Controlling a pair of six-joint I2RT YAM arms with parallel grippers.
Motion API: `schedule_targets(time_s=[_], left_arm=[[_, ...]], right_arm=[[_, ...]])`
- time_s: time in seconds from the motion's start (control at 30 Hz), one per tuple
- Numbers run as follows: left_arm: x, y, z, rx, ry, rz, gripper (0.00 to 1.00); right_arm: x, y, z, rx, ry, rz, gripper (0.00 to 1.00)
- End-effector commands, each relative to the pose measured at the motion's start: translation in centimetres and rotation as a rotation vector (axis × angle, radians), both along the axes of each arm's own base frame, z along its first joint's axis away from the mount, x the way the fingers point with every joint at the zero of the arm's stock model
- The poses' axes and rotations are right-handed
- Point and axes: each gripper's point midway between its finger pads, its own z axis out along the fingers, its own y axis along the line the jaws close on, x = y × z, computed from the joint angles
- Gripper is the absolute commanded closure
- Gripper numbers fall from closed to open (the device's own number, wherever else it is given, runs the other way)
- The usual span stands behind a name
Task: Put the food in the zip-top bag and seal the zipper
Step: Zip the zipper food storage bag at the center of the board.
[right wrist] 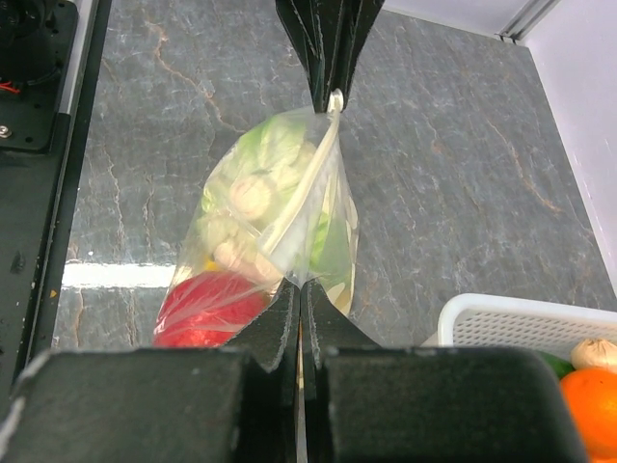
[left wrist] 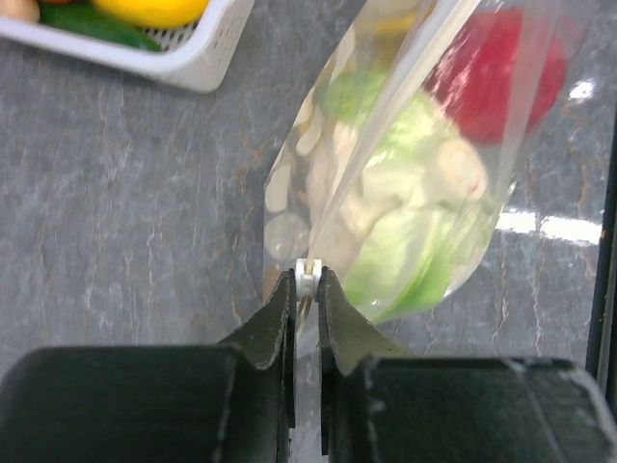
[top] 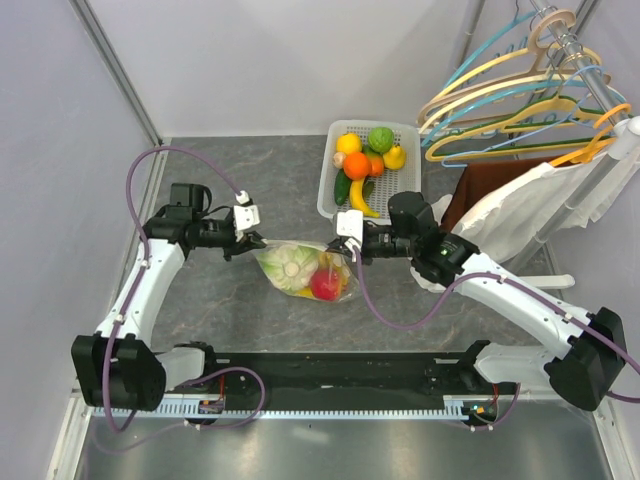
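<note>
L gripper (left wrist: 307,286) fingers clamped on white slider tab (left wrist: 308,272) at one end of zipper (left wrist: 386,127). R gripper (right wrist: 300,292) pinched tight on zip-top bag (right wrist: 241,241) at opposite end. Bag hung btwn them, just near-side of basket (top: 328,190), w/ green-white veg (top: 291,265) & red piece (top: 324,285) inside.

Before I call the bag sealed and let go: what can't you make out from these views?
Zipper: whether it is pressed shut all along; too small in top view, edge-on in both wrist views.
Slider: mostly hidden inside the left gripper, left wrist view.
Bag corner in right gripper: covered by that gripper, right wrist view.
Basket: cut off by the edge in both wrist views.
</note>
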Motion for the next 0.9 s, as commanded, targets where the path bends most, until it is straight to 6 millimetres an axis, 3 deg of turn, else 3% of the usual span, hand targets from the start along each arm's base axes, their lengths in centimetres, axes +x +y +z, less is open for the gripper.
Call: schedule_targets(time_s=[0.0, 0.3, 0.77, 0.87], left_arm=[[1.1, 3.1, -2.1, 0.093, -0.02, 0.039, 0.98], [2.4, 6.9, -3.3, 0.128, 0.001, 0.118, 0.97], [2.6, 9.1, -4.7, 0.162, 0.029, 0.159, 0.95], [2.6, 8.9, -3.8, 0.145, 0.022, 0.158, 0.85]], right_arm=[[-0.5, -0.3, 3.6, 0.084, -0.084, 0.038, 1.0], [-0.3, -0.4, 3.7, 0.083, -0.091, 0.035, 1.0], [-0.1, -0.3, 3.8, 0.082, -0.09, 0.037, 1.0], [-0.1, 0.0, 3.7, 0.081, -0.08, 0.045, 1.0]])
